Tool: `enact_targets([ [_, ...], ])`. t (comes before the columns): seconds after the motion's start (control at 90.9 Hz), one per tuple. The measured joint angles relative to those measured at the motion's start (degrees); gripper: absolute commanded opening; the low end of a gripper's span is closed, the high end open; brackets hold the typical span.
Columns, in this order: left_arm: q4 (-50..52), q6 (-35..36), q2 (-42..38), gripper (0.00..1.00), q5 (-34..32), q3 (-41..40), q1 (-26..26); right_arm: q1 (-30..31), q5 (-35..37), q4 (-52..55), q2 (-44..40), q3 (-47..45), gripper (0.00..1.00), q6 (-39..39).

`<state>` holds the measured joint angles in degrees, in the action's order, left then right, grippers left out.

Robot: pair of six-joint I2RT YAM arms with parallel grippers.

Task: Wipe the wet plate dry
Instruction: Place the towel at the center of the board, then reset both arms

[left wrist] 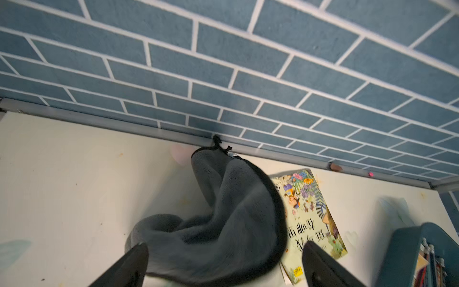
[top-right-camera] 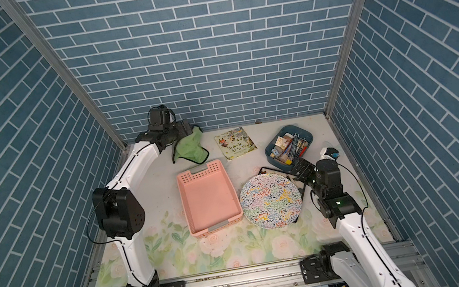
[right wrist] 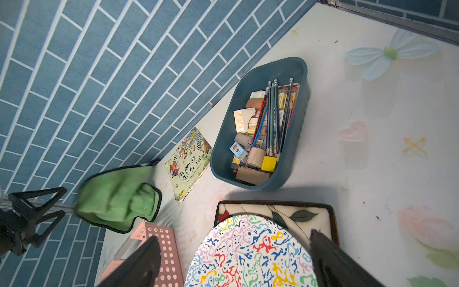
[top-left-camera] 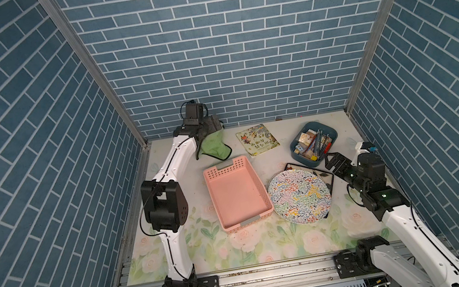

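The round plate (top-left-camera: 299, 197) (top-right-camera: 271, 201) with colourful squiggles lies at the right of the table, resting on a square leaf-patterned dish (top-left-camera: 325, 177). My right gripper (top-left-camera: 334, 162) (right wrist: 233, 261) hovers open over the plate's (right wrist: 250, 251) far right edge, with nothing between its fingers. A cloth (top-left-camera: 213, 146) (top-right-camera: 190, 149), green on one side and grey on the other with black trim, droops at the back wall just under my left gripper (top-left-camera: 213, 125) (left wrist: 224, 244). That gripper's fingers stand wide apart. The cloth (left wrist: 223, 223) (right wrist: 116, 196) looks blurred in both wrist views.
A pink perforated basket (top-left-camera: 237, 193) stands left of the plate. A blue bin (top-left-camera: 314, 143) of pencils and blocks sits behind the plate, close to my right gripper. A picture book (top-left-camera: 257, 139) lies near the back wall, beside the cloth.
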<state>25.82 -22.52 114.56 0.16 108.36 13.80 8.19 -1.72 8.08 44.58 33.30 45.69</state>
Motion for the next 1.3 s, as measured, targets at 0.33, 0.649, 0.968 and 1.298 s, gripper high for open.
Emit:
enact_targets([
  [0.33,-6.3,0.6,-26.4,1.0,0.0,-16.3,0.1,0.0,4.3,-1.6,2.8,0.0,0.99,-5.0],
  [0.649,-27.8,5.6,-64.5,1.0,-12.8,-68.8,0.1,0.0,24.8,-18.1,-2.5,-16.2,0.99,-18.2],
  [0.968,-44.6,11.7,-68.2,1.0,-28.1,-94.2,0.0,0.0,33.2,-49.0,19.4,-23.1,0.99,-30.2],
  [1.298,-65.3,17.7,-59.6,1.0,-28.6,-99.4,-3.5,-1.1,23.4,-77.0,41.8,-22.8,1.0,-43.1],
])
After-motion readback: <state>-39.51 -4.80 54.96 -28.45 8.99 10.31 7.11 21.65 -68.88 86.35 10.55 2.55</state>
